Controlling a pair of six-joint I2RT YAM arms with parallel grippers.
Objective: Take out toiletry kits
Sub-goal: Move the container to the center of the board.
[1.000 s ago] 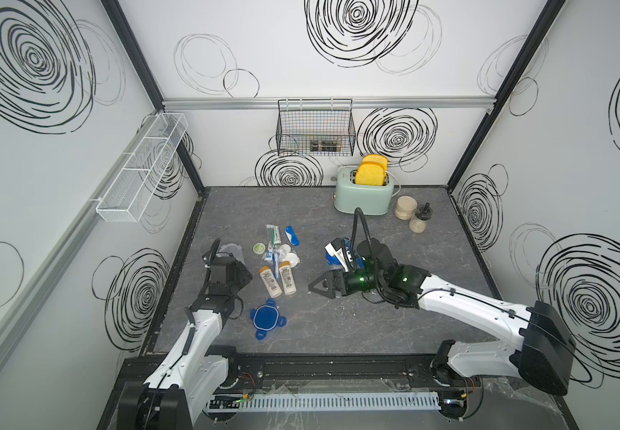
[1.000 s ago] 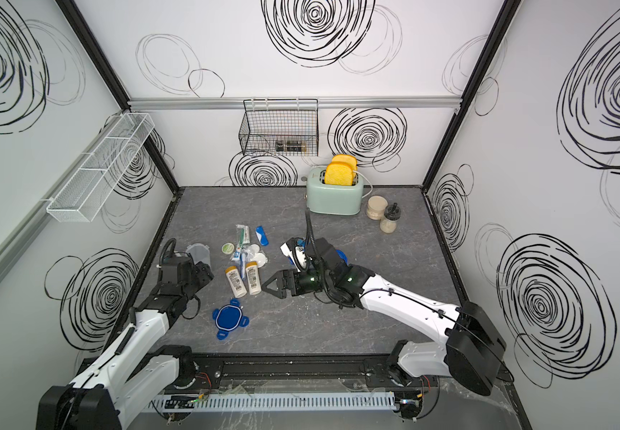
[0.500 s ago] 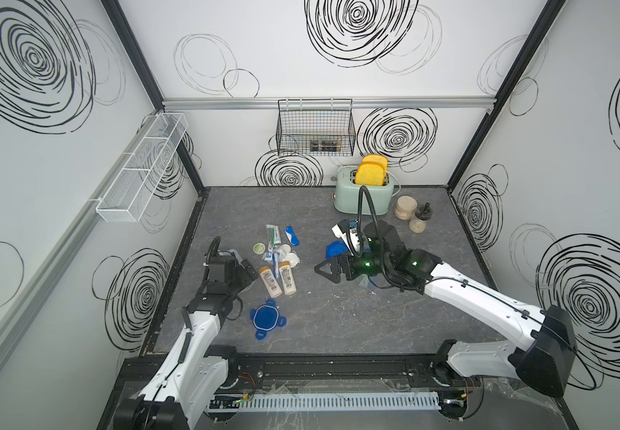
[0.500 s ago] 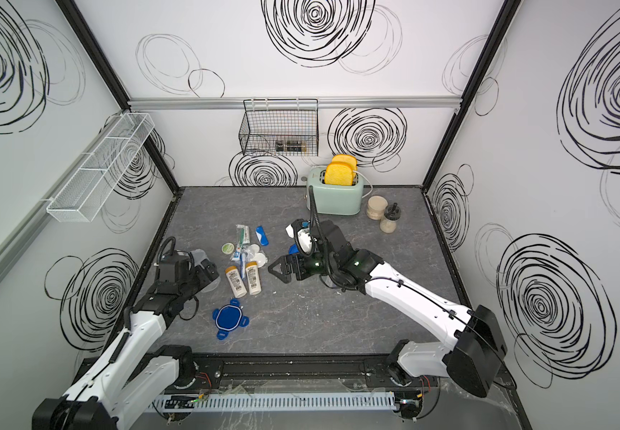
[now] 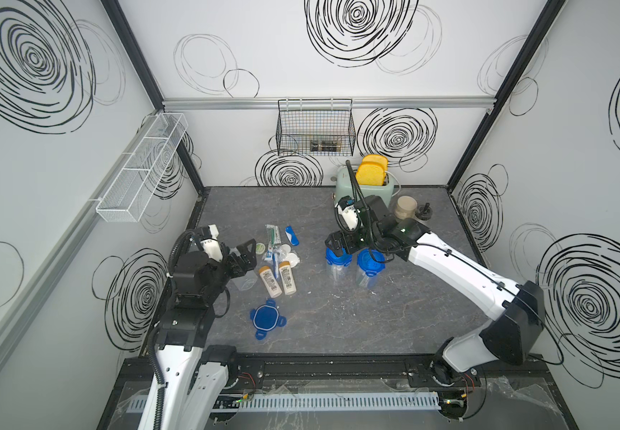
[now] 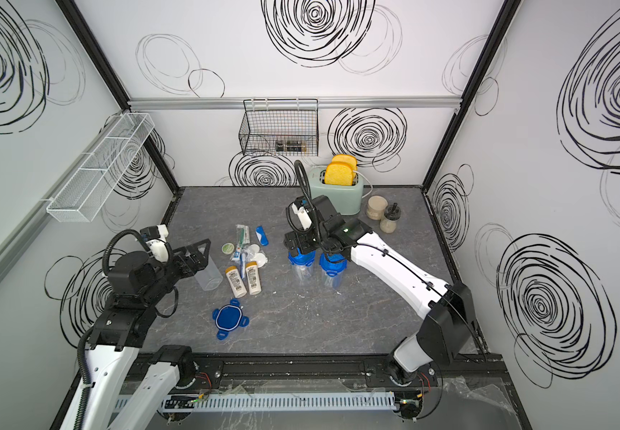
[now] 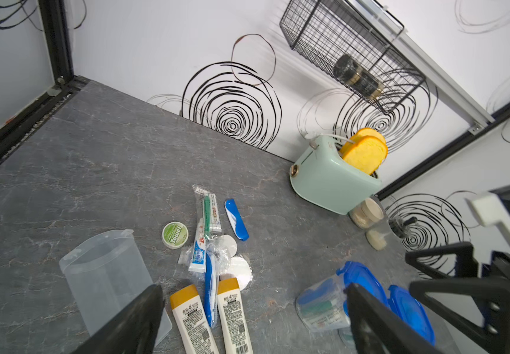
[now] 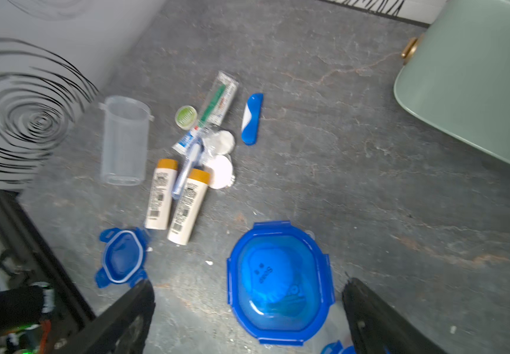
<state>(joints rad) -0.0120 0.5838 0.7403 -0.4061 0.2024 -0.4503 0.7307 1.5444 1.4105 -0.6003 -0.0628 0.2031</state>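
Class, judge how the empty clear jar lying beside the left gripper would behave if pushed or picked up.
The empty clear jar holds nothing, so probably light and easily shoved. Lying on its side, it may roll. Its smooth, thin-looking walls might slip or flex when squeezed.

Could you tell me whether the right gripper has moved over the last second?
Yes. In a top view the right gripper has moved back toward the toaster, and now hangs open over a lidded jar.
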